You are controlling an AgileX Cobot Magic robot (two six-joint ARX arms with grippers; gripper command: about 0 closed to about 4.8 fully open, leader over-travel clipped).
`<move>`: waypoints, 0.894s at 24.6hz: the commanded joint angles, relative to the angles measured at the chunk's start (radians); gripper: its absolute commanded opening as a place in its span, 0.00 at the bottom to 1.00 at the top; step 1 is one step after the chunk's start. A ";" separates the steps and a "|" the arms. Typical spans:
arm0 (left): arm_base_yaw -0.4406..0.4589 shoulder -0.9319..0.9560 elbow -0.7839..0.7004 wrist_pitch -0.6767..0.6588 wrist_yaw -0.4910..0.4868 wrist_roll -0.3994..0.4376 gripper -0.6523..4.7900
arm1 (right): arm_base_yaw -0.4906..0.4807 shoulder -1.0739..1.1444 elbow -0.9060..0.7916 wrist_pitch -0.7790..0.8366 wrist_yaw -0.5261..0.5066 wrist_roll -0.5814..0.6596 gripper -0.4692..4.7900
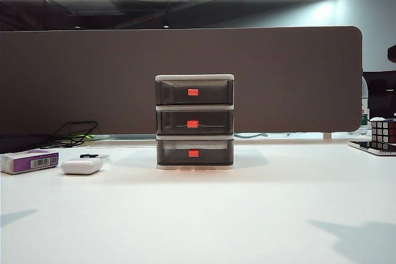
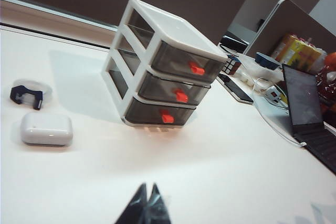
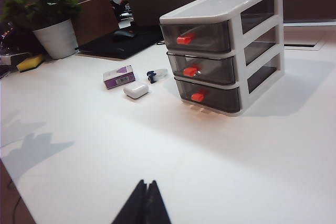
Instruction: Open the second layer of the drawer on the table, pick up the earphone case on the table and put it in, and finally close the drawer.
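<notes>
The drawer (image 1: 194,122) (image 2: 163,69) (image 3: 226,45) stands mid-table, a white frame with three smoky grey drawers, all pushed in. Its second layer (image 1: 194,123) (image 2: 173,91) (image 3: 202,68) carries a red-orange tab. The white earphone case (image 1: 81,166) (image 2: 46,129) (image 3: 136,91) lies on the table (image 1: 247,214) left of the drawer. My left gripper (image 2: 148,186) hangs shut and empty, well short of the drawer and case. In the same way my right gripper (image 3: 146,182) is shut on nothing, far from the drawer. Neither gripper shows in the exterior view.
A purple-and-white box (image 1: 30,161) (image 3: 118,76) lies left of the case, a small black clip (image 1: 90,156) (image 2: 25,94) behind it. A Rubik's cube (image 1: 383,132) sits far right, a laptop (image 2: 304,108) beyond it. A potted plant (image 3: 52,24) stands off the table's left.
</notes>
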 commanded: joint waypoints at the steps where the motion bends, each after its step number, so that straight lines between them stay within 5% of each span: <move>1: 0.001 0.000 0.007 -0.002 0.007 -0.003 0.12 | 0.000 -0.002 -0.006 0.010 -0.006 0.022 0.08; 7: -0.063 0.000 0.008 -0.075 -0.011 0.077 0.12 | 0.002 -0.001 -0.006 0.009 -0.003 0.171 0.08; 12: -0.389 0.001 0.007 -0.041 -0.288 0.087 0.12 | 0.031 0.002 -0.001 0.038 -0.003 0.240 0.08; 15: -0.677 0.021 0.007 -0.005 -0.564 0.110 0.12 | 0.090 0.003 0.039 0.064 0.063 0.257 0.08; 19: -0.834 0.081 0.006 0.064 -0.727 0.132 0.24 | 0.130 0.016 0.088 0.064 0.117 0.249 0.08; 22: -0.866 0.147 0.006 0.153 -0.755 0.130 0.24 | 0.149 0.048 0.123 0.063 0.129 0.228 0.08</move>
